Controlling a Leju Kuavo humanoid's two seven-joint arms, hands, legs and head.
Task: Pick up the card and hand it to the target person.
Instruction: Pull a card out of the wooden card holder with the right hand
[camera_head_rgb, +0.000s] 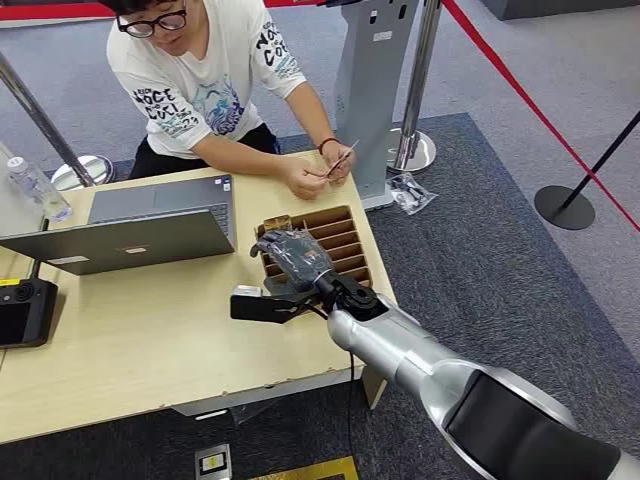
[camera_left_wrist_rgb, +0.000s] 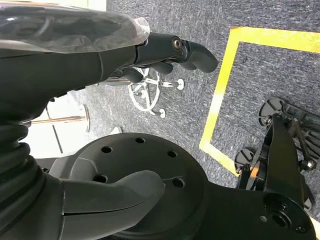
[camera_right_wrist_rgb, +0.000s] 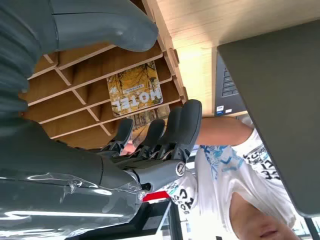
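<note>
1. Head view: the right hand (camera_head_rgb: 290, 268) hovers over the near-left part of the brown slotted card holder (camera_head_rgb: 343, 238) on the light wooden table (camera_head_rgb: 151, 340), palm down under a clear wrap; its dark fingers (camera_head_rgb: 260, 305) stretch out toward the left with nothing between them; across the table a person in a white printed T-shirt (camera_head_rgb: 207, 80) leans on the far edge and holds a card (camera_head_rgb: 341, 160) in both hands, just beyond the holder's far side; an open grey laptop (camera_head_rgb: 143, 225) sits left of the holder, a clear plastic bottle (camera_head_rgb: 34, 185) at the far-left edge, a black controller (camera_head_rgb: 23, 310) at the left edge; red barrier tape (camera_head_rgb: 528, 100) runs over the grey carpet on the right.

2. Left wrist view: the left hand (camera_left_wrist_rgb: 166, 55) hangs over grey carpet with a yellow floor line (camera_left_wrist_rgb: 219, 95); its dark fingers are gently curled and hold nothing.

3. Right wrist view: the right hand's thumb (camera_right_wrist_rgb: 109, 22) and fingers (camera_right_wrist_rgb: 181, 127) are spread apart and empty, with the holder's wooden dividers between them; a yellow card printed MOTEL (camera_right_wrist_rgb: 136, 89) stands leaning in one slot, another card just beside it, partly hidden by the fingers; the laptop lid and the person's white shirt lie beyond.
</note>
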